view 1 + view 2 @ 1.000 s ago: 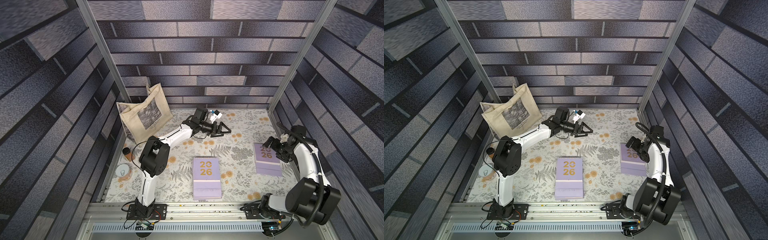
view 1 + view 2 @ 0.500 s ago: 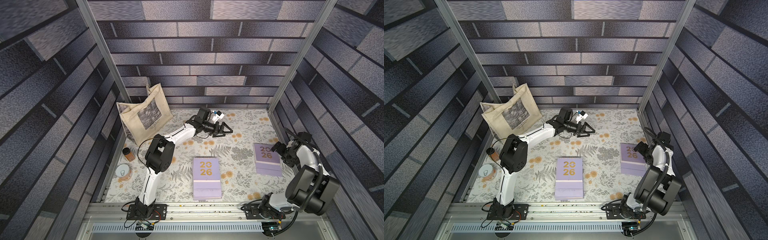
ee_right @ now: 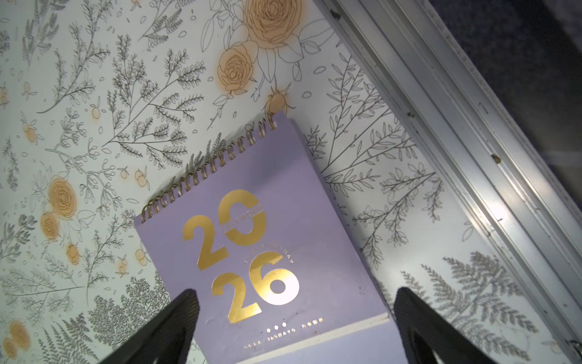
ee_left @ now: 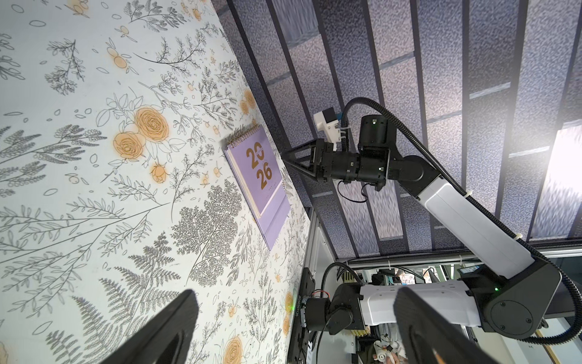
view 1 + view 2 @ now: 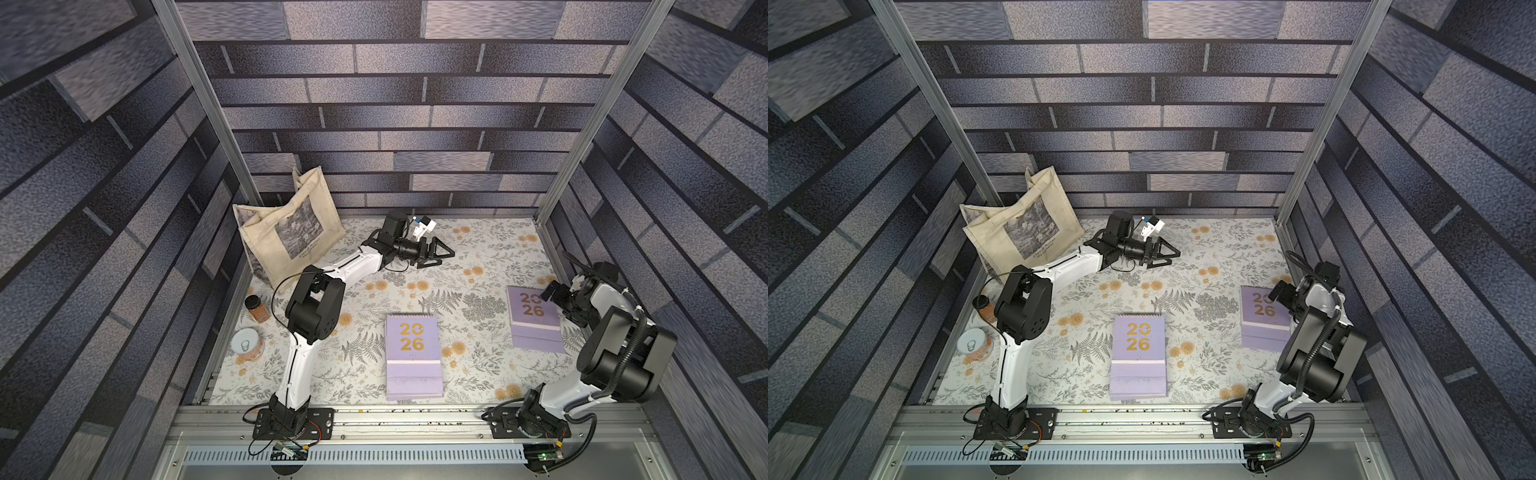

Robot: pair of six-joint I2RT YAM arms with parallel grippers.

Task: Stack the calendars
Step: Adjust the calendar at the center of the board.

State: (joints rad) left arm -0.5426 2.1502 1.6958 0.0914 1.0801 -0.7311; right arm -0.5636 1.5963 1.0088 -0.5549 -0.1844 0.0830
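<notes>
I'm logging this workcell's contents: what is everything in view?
lavender spiral-bound calendar with gold 2026: one cover showing, lavender, mid-table, near edge
second lavender calendar: one cover showing, lavender, right side
cream canvas tote bag: one, cream, far left corner
brown lidded jar: one, brown, left edge
round pull-tab tin: one, pale top, left edge
floral tablecloth: one, white, grey, orange, underneath
left gripper: one, black, open, far middle
right gripper: one, black, open, by second calendar's far corner
</notes>
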